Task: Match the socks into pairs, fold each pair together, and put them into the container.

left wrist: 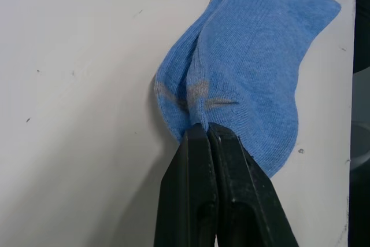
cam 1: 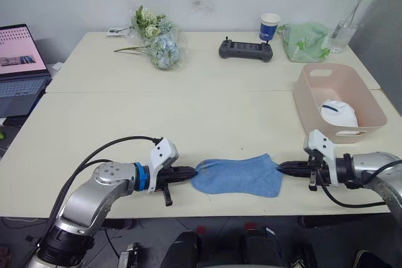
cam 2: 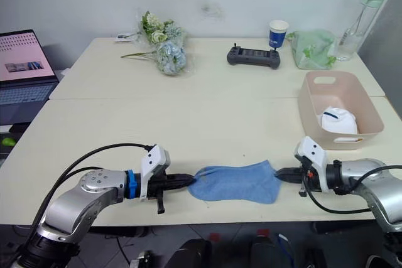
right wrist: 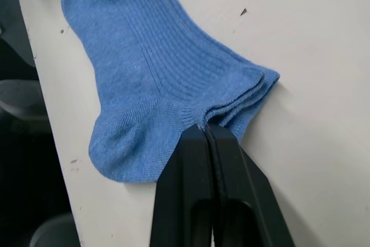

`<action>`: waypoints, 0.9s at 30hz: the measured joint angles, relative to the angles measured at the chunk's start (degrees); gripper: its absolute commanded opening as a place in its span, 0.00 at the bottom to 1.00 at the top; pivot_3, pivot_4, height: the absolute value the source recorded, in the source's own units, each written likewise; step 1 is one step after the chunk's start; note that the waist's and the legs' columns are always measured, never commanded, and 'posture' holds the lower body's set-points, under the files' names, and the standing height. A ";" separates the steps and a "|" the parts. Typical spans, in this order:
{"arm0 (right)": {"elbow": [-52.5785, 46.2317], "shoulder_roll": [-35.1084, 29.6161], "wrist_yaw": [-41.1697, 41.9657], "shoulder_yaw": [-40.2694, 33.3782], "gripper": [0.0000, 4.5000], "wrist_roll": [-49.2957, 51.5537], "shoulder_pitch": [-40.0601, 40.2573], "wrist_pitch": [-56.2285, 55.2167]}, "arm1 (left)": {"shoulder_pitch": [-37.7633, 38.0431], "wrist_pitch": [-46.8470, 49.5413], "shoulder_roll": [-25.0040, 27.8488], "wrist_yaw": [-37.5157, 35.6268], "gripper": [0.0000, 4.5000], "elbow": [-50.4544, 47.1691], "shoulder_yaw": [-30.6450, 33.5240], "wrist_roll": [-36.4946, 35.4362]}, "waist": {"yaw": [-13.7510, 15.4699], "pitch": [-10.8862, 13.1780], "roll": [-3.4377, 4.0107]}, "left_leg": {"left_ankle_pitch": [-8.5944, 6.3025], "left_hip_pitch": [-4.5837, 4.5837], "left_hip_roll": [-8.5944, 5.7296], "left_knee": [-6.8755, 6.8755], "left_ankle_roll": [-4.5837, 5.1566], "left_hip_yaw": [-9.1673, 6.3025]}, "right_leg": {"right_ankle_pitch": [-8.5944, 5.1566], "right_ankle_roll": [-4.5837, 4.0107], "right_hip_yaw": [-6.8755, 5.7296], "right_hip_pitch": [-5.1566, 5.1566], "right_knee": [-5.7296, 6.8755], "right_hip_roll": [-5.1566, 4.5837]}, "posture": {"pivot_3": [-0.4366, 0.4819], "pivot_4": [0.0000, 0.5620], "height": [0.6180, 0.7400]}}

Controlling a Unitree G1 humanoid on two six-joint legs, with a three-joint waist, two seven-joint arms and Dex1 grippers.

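Far left: laptop (cam 1: 22,70) off the bench (cam 1: 188,117) edge, screen on.

My left gripper (cam 1: 191,171) is at the near edge of the bench, fingers (left wrist: 199,201) closed tight on the toe end of the blue socks (cam 1: 239,176). Left wrist view shows two toes side by side with grey toe seams, pinched at the tips.

The blue socks lie flat on the bench, stacked as a pair, stretched between both grippers, just inside the near edge.

My right gripper (cam 1: 281,168) is on the other end, fingers (right wrist: 217,195) pressed together on the cuff edge. Right wrist view shows layered cuffs right at the fingertips, heel bulging toward the bench edge.

Back of the bench: bunch of flowers (cam 1: 157,39) rear left, black controller (cam 1: 245,49) rear centre, blue-and-white paper cup (cam 1: 270,27) just beside it, then a pale green bag (cam 1: 306,41) and a clear bottle (cam 1: 352,14) with a green cap.

Right side: pink container (cam 1: 314,101) sits on the bench, well apart from the blue socks, beyond my right gripper. A folded white sock pair (cam 1: 339,113) lies inside it, toward its near end.
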 measured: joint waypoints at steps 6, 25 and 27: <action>0.62 1.01 -0.63 0.55 0.01 -0.12 -1.83 0.87 | -0.04 0.06 0.03 1.38 0.00 0.03 0.39 -0.08 | 0.02 0.00 0.00 | 0.00 -0.01 -0.01 0.00 0.00 0.00 | 0.00 0.00 0.01 0.00 -0.01 -0.01 | 0.48 0.27 1.00; -0.40 1.64 -3.37 -0.71 0.47 1.22 -4.19 2.90 | 0.12 -0.58 0.47 2.48 0.55 0.37 2.71 -0.33 | -0.05 0.00 0.01 | 0.00 0.00 0.01 -0.01 0.00 0.00 | 0.00 0.00 0.01 -0.02 0.00 0.00 | 0.48 0.27 1.00; -2.82 3.57 -4.66 -1.99 0.47 3.55 -6.42 4.54 | -1.60 -2.14 0.01 2.38 0.55 0.05 3.84 -0.87 | -0.05 0.00 0.00 | 0.00 0.00 0.02 -0.01 0.00 -0.01 | 0.00 0.00 -0.01 -0.01 0.00 0.00 | 0.48 0.27 1.00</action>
